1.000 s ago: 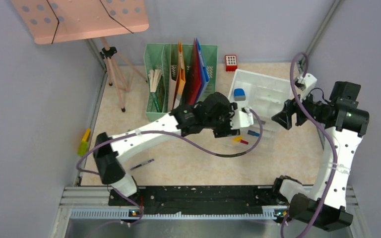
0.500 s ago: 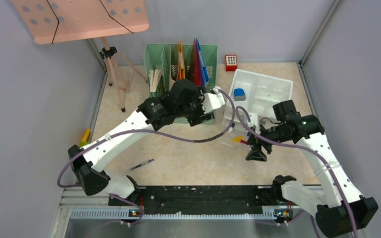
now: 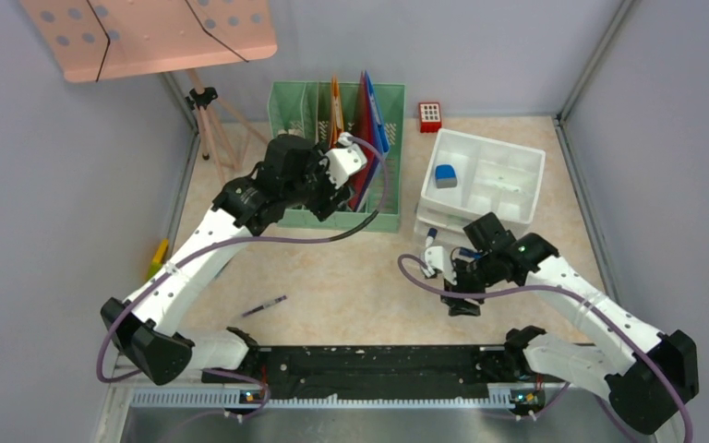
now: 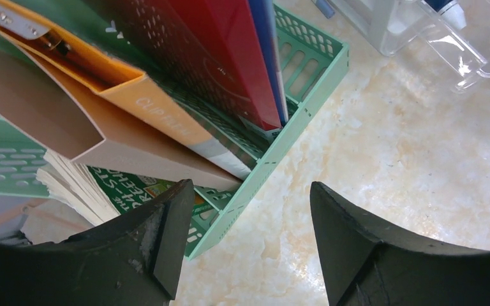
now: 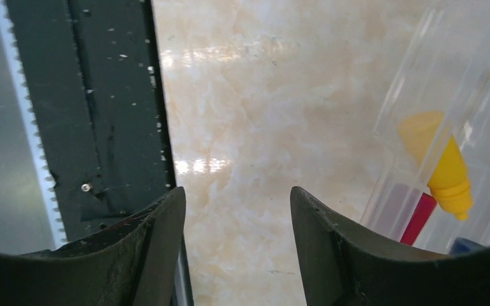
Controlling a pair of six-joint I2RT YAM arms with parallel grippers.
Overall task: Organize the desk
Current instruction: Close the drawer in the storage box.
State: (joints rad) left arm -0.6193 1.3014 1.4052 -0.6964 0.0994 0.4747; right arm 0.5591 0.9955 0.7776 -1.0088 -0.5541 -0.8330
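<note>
**Top view.** The desk (image 3: 332, 277), a beige marbled top walled by grey panels, fills the middle of the view. A green file rack (image 3: 337, 221) stands at its rear centre and a white tray (image 3: 517, 189) at rear right, with a blue block (image 3: 446, 175) in one rear compartment. A pen (image 3: 263, 305) lies on the bare surface near the front left. The left arm (image 3: 194, 258) reaches to the rack. The right arm (image 3: 591, 305) bends inward, its wrist low over the desk just in front of the tray.

**Left wrist view.** The left gripper (image 4: 252, 188) hangs above the rack's front corner with its jaws apart and nothing between them. An orange folder (image 4: 147, 108) and a red folder (image 4: 230, 57) lean in the rack.

**Right wrist view.** The right gripper (image 5: 236, 191) has its jaws spread over bare desk and holds nothing. The black rail (image 5: 115, 95) runs at the left. A clear box (image 5: 408, 115) at the right holds a yellow-capped item (image 5: 446, 166).
</note>
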